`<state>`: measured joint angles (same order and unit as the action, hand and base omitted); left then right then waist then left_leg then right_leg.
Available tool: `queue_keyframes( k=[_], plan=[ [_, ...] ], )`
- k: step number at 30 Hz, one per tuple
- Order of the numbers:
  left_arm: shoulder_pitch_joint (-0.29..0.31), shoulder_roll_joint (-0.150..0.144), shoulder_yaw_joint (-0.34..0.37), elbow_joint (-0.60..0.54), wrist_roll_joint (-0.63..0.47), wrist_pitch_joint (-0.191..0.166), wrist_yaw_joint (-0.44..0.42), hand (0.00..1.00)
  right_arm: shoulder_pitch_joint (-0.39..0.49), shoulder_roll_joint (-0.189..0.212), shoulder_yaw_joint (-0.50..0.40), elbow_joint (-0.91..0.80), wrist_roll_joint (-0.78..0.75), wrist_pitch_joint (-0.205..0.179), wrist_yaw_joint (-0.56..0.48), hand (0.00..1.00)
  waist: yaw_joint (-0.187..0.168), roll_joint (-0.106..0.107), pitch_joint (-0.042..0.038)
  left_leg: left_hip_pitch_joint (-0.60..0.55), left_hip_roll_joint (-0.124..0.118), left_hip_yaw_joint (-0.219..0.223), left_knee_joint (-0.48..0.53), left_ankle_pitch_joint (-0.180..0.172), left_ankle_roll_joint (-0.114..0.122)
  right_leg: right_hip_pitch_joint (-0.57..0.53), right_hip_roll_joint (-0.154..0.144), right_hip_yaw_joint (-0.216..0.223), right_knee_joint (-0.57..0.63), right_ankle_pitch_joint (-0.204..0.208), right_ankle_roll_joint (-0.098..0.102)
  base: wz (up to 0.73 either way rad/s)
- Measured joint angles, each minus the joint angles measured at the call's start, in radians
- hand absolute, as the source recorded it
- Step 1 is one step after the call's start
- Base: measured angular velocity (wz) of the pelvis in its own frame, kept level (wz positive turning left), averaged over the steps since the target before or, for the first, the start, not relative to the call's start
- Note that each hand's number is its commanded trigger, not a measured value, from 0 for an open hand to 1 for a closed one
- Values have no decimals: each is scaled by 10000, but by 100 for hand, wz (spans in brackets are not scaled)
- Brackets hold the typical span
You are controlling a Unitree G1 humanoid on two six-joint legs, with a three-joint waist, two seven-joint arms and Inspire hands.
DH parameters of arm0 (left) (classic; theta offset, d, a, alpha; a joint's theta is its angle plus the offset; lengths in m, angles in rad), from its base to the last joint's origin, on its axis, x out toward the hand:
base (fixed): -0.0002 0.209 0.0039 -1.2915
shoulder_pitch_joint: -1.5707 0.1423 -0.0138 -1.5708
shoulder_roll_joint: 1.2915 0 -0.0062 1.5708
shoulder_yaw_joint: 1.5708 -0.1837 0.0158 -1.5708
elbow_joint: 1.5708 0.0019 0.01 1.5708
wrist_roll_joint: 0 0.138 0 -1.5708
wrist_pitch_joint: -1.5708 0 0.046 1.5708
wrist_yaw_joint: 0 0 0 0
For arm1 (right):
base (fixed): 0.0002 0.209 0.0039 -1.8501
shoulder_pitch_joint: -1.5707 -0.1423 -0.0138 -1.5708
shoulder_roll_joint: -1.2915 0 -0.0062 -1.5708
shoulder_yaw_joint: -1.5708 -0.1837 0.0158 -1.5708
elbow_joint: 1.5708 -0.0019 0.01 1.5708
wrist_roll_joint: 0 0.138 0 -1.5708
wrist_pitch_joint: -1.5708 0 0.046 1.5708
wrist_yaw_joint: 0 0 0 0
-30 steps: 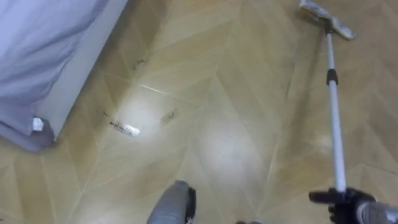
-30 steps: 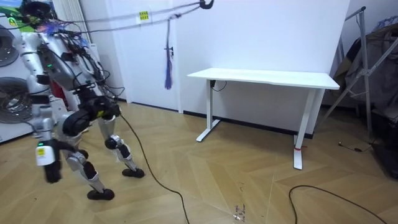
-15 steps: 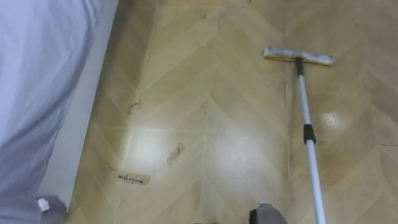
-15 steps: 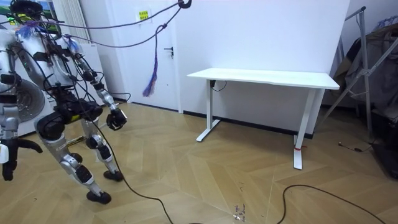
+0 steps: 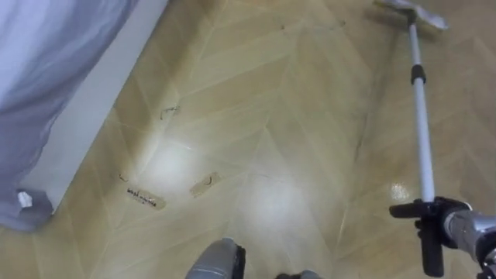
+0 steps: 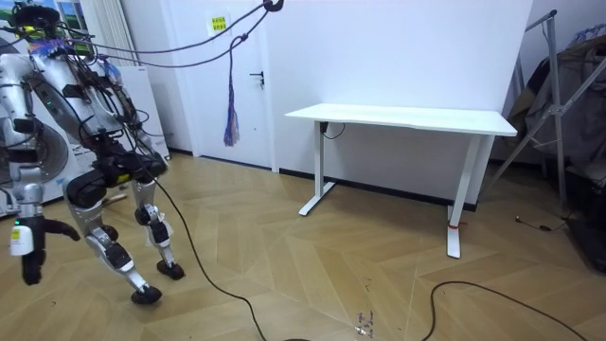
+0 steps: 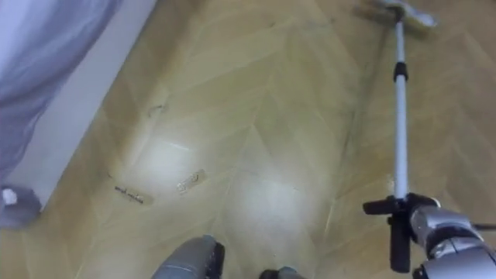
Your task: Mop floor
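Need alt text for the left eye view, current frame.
The right robot hand, at lower right, grips a mop whose white pole runs up to its flat head at the top right. The floor is pale herringbone wood, with two small scraps at lower left; a blue-grey sheet hangs at upper left.

White desk [image 6: 407, 117] stands on glossy herringbone floor [image 6: 312, 270].

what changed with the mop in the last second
The mop was pushed away: its head sits farther beyond the tape strips than half a second ago, though the camera shifted too. The right hand has its fingers round the pole, as a second ago. The tape strips and bed stayed put.
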<state>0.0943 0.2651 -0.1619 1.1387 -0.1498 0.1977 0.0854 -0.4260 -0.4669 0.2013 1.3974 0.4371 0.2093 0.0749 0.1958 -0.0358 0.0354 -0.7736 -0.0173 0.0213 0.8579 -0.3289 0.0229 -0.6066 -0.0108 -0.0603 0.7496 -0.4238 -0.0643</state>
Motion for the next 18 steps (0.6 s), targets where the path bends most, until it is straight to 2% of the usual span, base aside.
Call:
queue_keyframes(
  k=[1, 2, 4, 5, 6, 8, 9, 10, 11, 12, 13, 14, 15, 16, 17, 18],
  plan=[
    [-105, -70, 4, 0, 167, -41, -183, 0, 564, 128, -197, 28, 256, -32, 8, 100, -24, 127, -41, -29, 37, 39, -1314, 369, 49, 120, -3, 129, -271, 1, 94, 104],
    [-125, -105, 17, 21, 317, -59, -261, 0, 894, 269, -280, 74, 281, -52, 24, 100, -30, 168, -76, 25, 67, 243, -1469, 584, 281, 174, -12, 285, -341, -43, 176, 83],
    [-178, -385, 117, 80, 668, -77, -358, 0, 1851, 749, -234, 601, 455, -109, 213, 100, -96, 375, -113, 480, 129, 1142, -1809, 438, 705, 358, -185, 550, -207, -123, 416, 42],
    [-197, -477, 161, 52, 770, -84, -357, 0, 2077, 859, -128, 782, 444, -105, 270, 100, -103, 418, -134, 631, 130, 1386, -1869, 376, 785, 375, -262, 556, -79, -120, 469, 0],
    [-233, -643, 251, 56, 788, -86, -360, 0, 2498, 1026, 143, 1088, 323, -87, 299, 100, -114, 532, -151, 863, 51, 1574, -1860, 268, 866, 369, -442, 589, 223, -46, 615, -20],
    [-192, -795, 403, 0, 753, -258, -359, 0, 3246, 1153, 356, 1177, 35, -111, 192, 100, -301, 701, -204, 1056, -98, 1664, -1681, 89, 961, 237, -638, 564, 968, 97, 871, -21],
    [-198, -838, 419, -6, 732, -350, -317, 0, 3686, 1233, 500, 1166, -208, -120, -37, 100, -579, 856, -280, 1051, -177, 1685, -1443, 25, 1033, 110, -781, 545, 1525, 233, 1057, -4],
    [-200, -847, 419, -3, 731, -419, -261, 0, 3973, 1418, 502, 1124, -547, -123, -201, 100, -856, 967, -291, 1052, -212, 1698, -1184, 2, 1072, -33, -854, 587, 2059, 459, 1132, -11],
    [-198, -852, 418, -1, 724, -467, -195, 0, 4155, 1581, 500, 1094, -761, -125, -348, 100, -1081, 988, -293, 1102, -243, 1649, -1014, 1, 1073, -228, -912, 609, 2595, 805, 1145, -17],
    [-199, -871, 417, -6, 724, -473, -183, 0, 4195, 1700, 497, 1060, -868, -125, -419, 100, -1168, 1023, -272, 1142, -243, 1611, -939, -1, 1073, -320, -906, 629, 2823, 1058, 1133, -33],
    [-200, -930, 418, -3, 720, -494, -178, 0, 4214, 1906, 491, 970, -968, -124, -536, 100, -1329, 1091, -252, 1265, -220, 1531, -922, -8, 1066, -498, -882, 656, 3208, 1596, 1156, -29],
    [-206, -959, 411, -3, 719, -505, -172, 0, 4214, 1990, 496, 886, -988, -117, -616, 100, -1373, 1156, -231, 1342, -217, 1364, -933, -25, 1048, -674, -832, 669, 3393, 1859, 1170, -54],
    [-198, -1031, 391, 12, 698, -538, -148, 0, 4174, 2125, 506, 676, -1087, -73, -809, 100, -1274, 1325, -221, 1432, -152, 971, -993, -175, 967, -944, -689, 769, 3314, 1644, 1215, -76],
    [-196, -1095, 376, 10, 643, -529, -81, 0, 3933, 2158, 500, 467, -1260, 18, -893, 100, -1250, 1381, -182, 1490, -164, 622, -1133, -258, 844, -1184, -667, 659, 2563, 1079, 1161, -88],
    [-188, -1136, 379, 10, 642, -520, -46, 0, 3789, 2156, 488, 389, -1336, 29, -941, 100, -1193, 1434, -143, 1505, -165, 449, -1208, -287, 791, -1279, -668, 570, 2030, 912, 1109, -91],
    [-168, -1194, 424, 12, 641, -488, 14, 0, 3496, 2156, 487, 359, -1518, 75, -1037, 100, -1104, 1451, -124, 1538, -209, 71, -1347, -303, 759, -1383, -643, 436, 662, 832, 1074, -86]
  ],
)
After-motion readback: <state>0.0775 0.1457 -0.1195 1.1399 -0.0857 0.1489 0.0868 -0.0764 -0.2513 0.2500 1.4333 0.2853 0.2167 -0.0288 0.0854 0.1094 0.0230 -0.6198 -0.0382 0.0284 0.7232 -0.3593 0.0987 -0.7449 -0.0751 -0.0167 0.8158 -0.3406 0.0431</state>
